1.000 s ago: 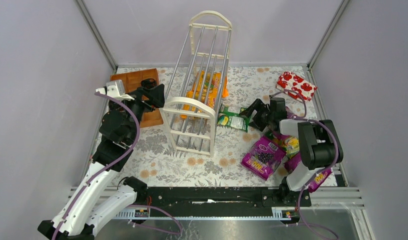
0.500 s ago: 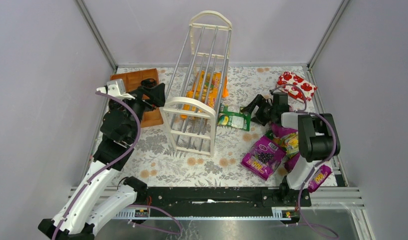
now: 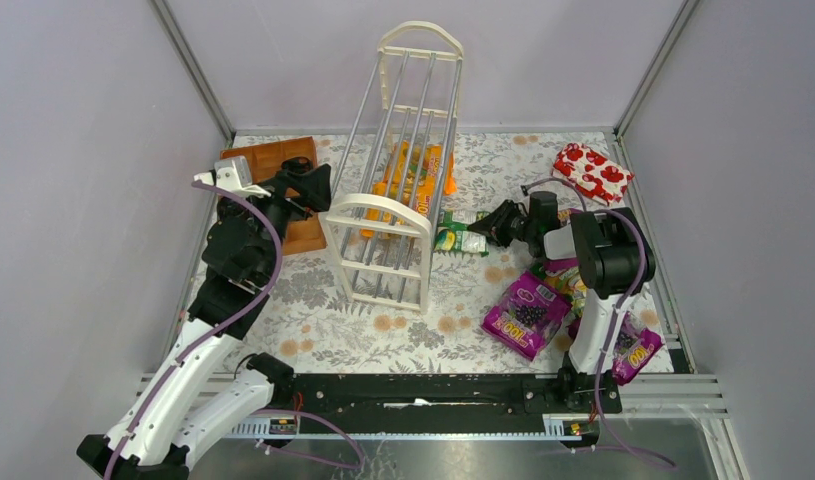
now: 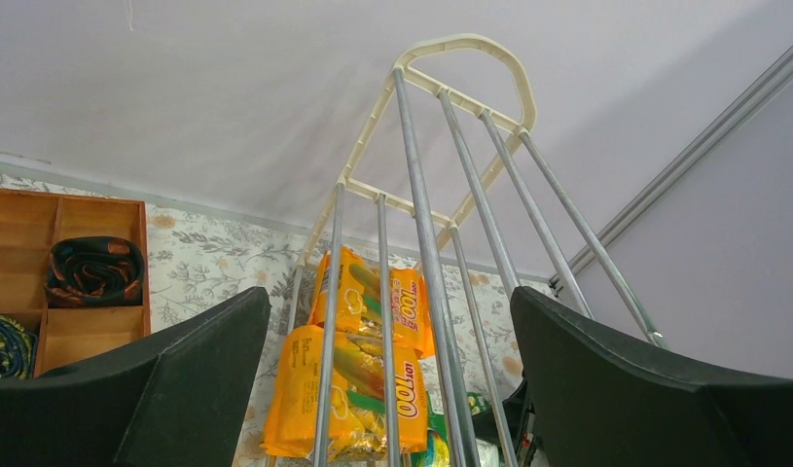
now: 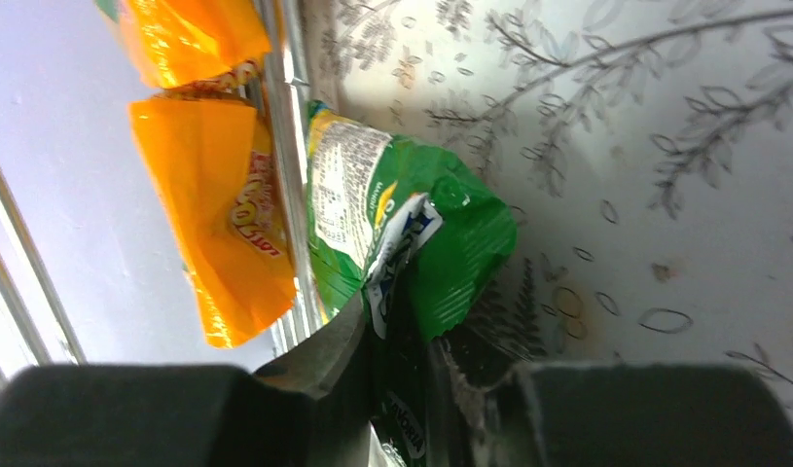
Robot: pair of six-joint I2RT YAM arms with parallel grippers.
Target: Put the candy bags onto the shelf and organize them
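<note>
Hovering nr the desk's [image 3: 313, 325] left edge, L fingers [image 4: 188, 379] are spread wide apart w/ nothing between, facing the shelf [image 3: 378, 208], which stands mid-desk toward the far edge. Orange bags [image 3: 415, 175] lie on its rods. Green bag [image 5: 412, 233] is just right of it, w/ R fingers [image 5: 319, 375] clamped on its end. Purple bags [image 3: 526, 313] are heaped nr the right edge.

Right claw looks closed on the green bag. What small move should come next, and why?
Probably lift the green bag slightly off the table: the right claw pinches its edge, yet it rests beside the shelf, whose rods already hold orange bags.
</note>
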